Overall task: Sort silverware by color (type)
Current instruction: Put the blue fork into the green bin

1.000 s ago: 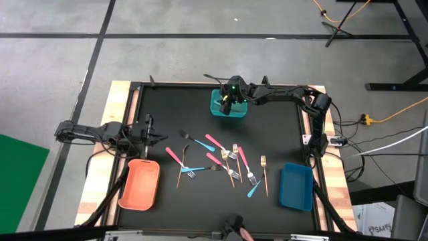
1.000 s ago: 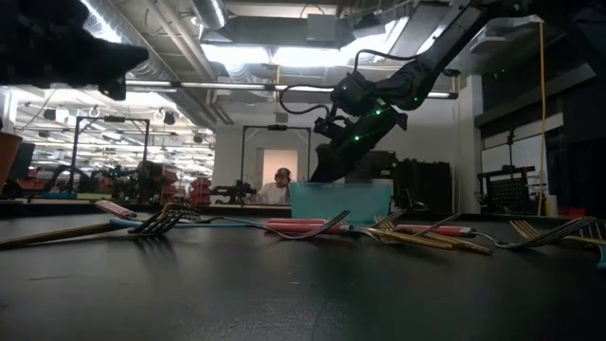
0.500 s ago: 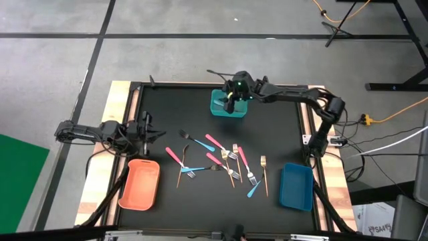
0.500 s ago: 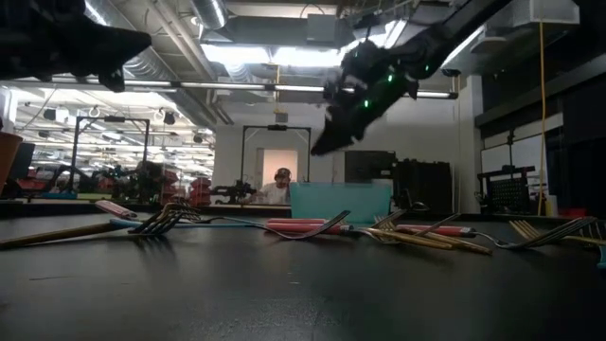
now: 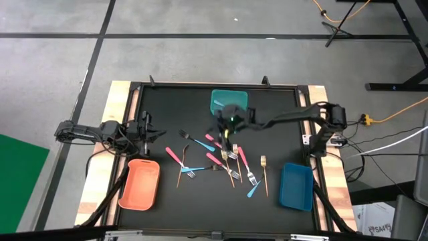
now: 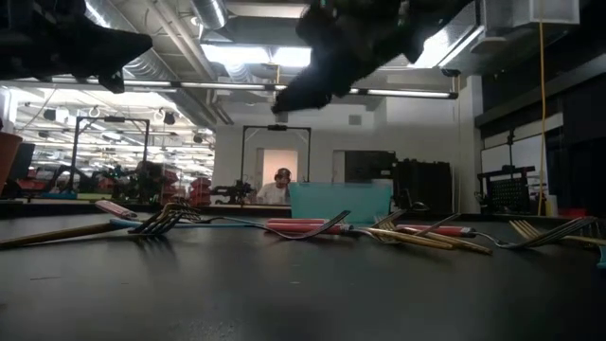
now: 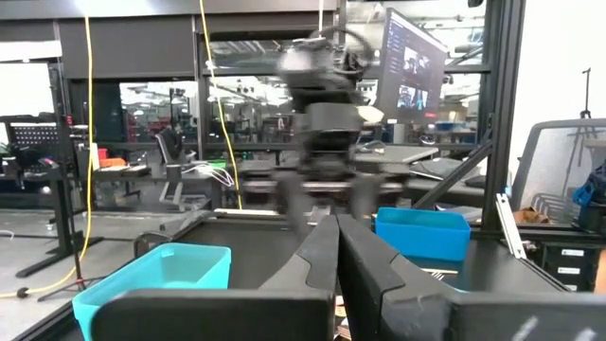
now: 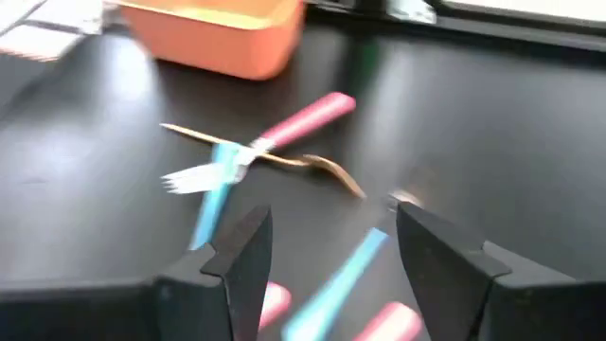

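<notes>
The silverware [image 5: 221, 157] lies scattered flat on the black mat at mid-table: thin pink, light-blue and gold-brown handles with metal heads. In the low view the silverware [image 6: 312, 227] lies in a row across the table. My right gripper [image 5: 227, 124] hovers open above the far end of the pile. In its wrist view the right gripper [image 8: 327, 275] has a light-blue handle [image 8: 341, 279] below the gap, with a pink-handled piece [image 8: 308, 118] and a blue-handled fork [image 8: 213, 189] beyond. My left gripper [image 5: 150, 131] waits shut at the table's left, above the orange bin; its fingers [image 7: 336, 256] are closed together.
A teal bin [image 5: 229, 102] stands at the far middle, an orange bin [image 5: 140, 184] near left and a blue bin [image 5: 296, 186] near right. The right arm [image 5: 287, 117] reaches in from the right edge. A person [image 6: 281, 188] sits in the room far behind the table.
My right gripper has risen from the teal bin and swung toward the table's near edge, and now stands over the far end of the silverware pile. The silverware on the mat has not moved.
</notes>
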`<state>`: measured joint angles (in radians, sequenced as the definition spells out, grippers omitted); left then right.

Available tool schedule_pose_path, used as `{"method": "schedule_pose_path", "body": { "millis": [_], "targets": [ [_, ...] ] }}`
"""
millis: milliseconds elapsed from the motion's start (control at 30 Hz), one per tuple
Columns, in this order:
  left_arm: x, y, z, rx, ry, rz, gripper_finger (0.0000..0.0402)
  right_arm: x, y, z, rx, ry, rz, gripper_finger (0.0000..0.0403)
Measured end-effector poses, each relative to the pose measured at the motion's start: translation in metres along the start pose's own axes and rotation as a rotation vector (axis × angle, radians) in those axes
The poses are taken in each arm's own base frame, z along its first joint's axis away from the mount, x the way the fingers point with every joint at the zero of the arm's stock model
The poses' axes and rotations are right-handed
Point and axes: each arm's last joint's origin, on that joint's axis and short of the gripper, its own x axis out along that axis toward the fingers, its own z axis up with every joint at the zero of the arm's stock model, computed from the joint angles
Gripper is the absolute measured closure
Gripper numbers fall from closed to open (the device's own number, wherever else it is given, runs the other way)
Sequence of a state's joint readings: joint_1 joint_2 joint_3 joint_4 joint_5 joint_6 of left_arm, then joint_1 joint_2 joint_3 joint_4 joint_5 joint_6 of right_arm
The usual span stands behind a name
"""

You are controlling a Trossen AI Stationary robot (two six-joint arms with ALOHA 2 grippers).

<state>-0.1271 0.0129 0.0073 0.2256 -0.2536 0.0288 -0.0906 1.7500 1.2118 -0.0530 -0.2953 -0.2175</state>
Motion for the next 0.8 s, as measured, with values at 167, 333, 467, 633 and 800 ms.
{"method": "schedule_pose_path", "body": {
  "millis": [167,333,467,633,800],
  "targets": [
    [0.000,0.000,0.000,0.000,0.001,0.000,0.0401,0.015,0.038,0.003,-0.082,0.031,-0.016,0.0191],
    [0.000,0.000,-0.001,0.003,0.011,0.000,0.0401,0.030,0.062,0.000,-0.123,0.058,-0.065,0.0191],
    [0.000,0.000,-0.002,0.005,0.020,0.000,0.0401,0.047,0.071,-0.010,-0.108,0.074,-0.054,0.0191],
    [0.000,0.000,-0.003,0.007,0.026,-0.002,0.0401,0.066,0.074,-0.028,-0.031,0.127,-0.027,0.0191],
    [0.000,0.000,-0.004,0.010,0.038,-0.003,0.0401,0.080,0.074,-0.040,0.034,0.136,0.007,0.0191]
  ]
}}
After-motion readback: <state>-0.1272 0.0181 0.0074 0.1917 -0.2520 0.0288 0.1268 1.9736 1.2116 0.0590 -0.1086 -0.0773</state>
